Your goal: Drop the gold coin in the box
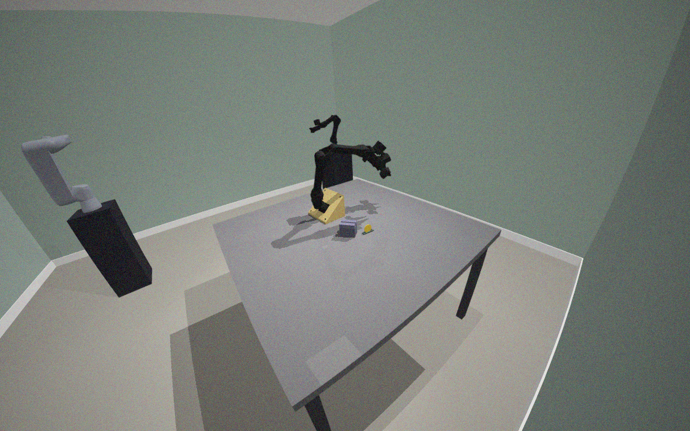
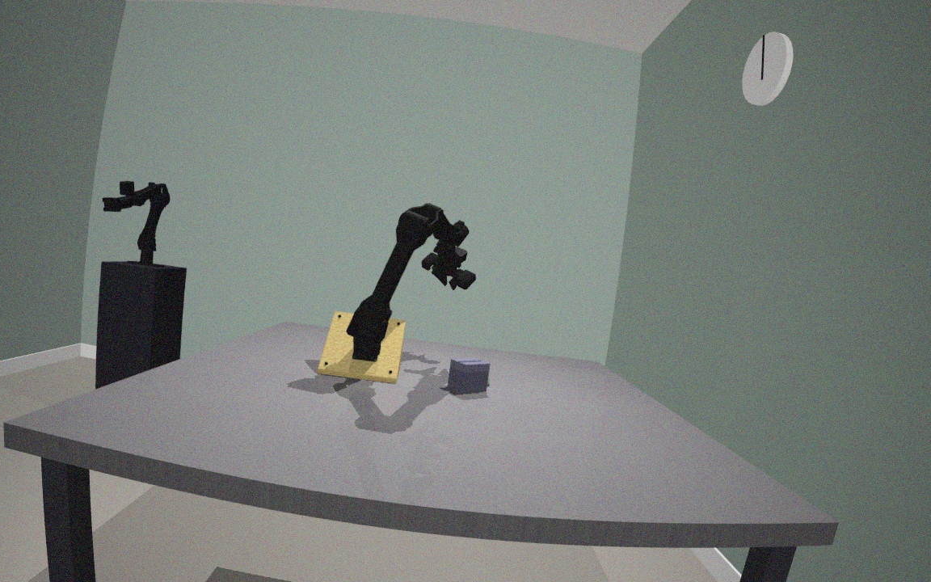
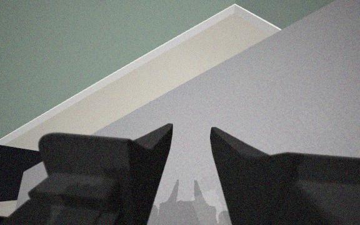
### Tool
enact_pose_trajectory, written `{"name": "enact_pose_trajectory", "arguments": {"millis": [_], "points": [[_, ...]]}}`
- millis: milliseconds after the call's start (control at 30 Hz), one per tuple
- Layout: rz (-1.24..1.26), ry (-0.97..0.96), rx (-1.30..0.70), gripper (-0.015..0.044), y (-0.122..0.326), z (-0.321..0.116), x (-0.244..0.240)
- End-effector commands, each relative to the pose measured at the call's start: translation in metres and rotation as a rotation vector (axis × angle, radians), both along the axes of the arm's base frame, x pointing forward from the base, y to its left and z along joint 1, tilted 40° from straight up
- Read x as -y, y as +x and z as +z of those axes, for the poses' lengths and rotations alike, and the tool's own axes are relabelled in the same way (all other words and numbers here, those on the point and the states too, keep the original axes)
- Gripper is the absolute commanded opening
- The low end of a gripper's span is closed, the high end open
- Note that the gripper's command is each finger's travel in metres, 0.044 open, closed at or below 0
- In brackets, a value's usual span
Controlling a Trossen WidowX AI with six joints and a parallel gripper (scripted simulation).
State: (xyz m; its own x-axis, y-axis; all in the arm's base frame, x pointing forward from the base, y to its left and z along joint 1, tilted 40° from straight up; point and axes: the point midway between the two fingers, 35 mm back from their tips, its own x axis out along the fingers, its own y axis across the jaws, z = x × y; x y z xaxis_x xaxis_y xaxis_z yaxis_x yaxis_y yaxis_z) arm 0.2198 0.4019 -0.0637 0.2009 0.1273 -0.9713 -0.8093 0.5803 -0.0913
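The gold coin (image 1: 368,227) stands on edge in the dark-green holder (image 1: 365,233), to the right of the grey box in the top view. The closed grey box (image 1: 347,230) (image 2: 469,378) stands on the table; its slot shows as a thin dark line on the lid. In the exterior view the coin is hidden, apparently behind the box. My gripper (image 1: 387,166) (image 2: 448,284) (image 3: 191,130) is partly open and empty, high above the table and well away from coin and box. The wrist view shows neither coin nor box, only table and room beyond the fingertips.
My arm's yellow wedge base (image 1: 335,211) (image 2: 398,351) stands close behind the box on the grey table (image 1: 304,300) (image 2: 562,463). A second black arm on a dark pedestal (image 2: 137,318) stands beyond the table. A grey arm on another pedestal (image 1: 109,246) stands off to the left.
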Motion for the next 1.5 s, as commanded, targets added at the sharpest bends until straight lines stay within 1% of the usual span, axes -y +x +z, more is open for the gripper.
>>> {"name": "enact_pose_trajectory", "arguments": {"millis": [0, 267, 400, 567, 633, 900, 1067, 1467], "points": [[0.049, -0.190, 0.033, 0.0161, 0.046, 0.013, 0.058], [0.166, -0.526, -0.039, 0.0161, 0.097, 0.042, 0.169], [0.251, -0.682, -0.134, 0.0161, 0.111, 0.063, 0.226], [0.372, -0.838, -0.296, 0.0161, 0.118, 0.092, 0.295], [0.387, -0.854, -0.318, 0.0161, 0.118, 0.096, 0.303], [0.387, -0.854, -0.318, 0.0161, 0.118, 0.096, 0.303], [0.387, -0.855, -0.317, 0.0161, 0.120, 0.072, 0.325], [0.387, -0.855, -0.317, 0.0161, 0.121, 0.059, 0.337]]}}
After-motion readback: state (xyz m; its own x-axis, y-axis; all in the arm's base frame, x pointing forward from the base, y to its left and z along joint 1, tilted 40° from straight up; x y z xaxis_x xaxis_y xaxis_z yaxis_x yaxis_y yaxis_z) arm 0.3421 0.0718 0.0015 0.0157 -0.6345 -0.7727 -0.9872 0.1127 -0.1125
